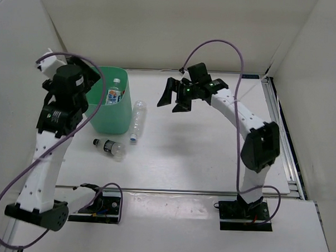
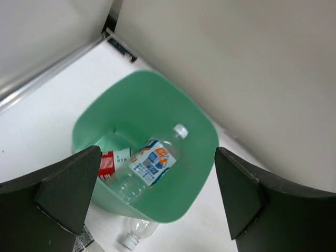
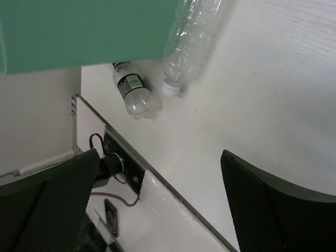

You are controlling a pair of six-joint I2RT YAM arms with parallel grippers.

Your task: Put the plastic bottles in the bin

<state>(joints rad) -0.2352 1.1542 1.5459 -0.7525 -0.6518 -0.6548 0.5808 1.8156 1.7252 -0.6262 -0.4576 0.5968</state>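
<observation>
The mint-green bin [image 1: 119, 114] stands at the back left. Inside it lie the blue-white labelled bottle [image 2: 155, 160] and the red-labelled bottle [image 2: 107, 164]; the blue-white one also shows in the top view [image 1: 114, 93]. The unlabelled bottle [image 1: 137, 120] lies on the table against the bin's right side. The dark-capped bottle [image 1: 108, 147] lies in front of the bin. My left gripper [image 2: 157, 194] is open and empty, hovering above the bin's left rim [image 1: 92, 81]. My right gripper [image 1: 175, 98] is open and empty, raised to the right of the bin. In the right wrist view the gripper [image 3: 157, 199] faces both loose bottles.
White walls close in the table at the left, back and right. A metal rail [image 1: 284, 142] runs along the right edge. A cable box [image 3: 113, 168] sits at the near edge below the dark-capped bottle.
</observation>
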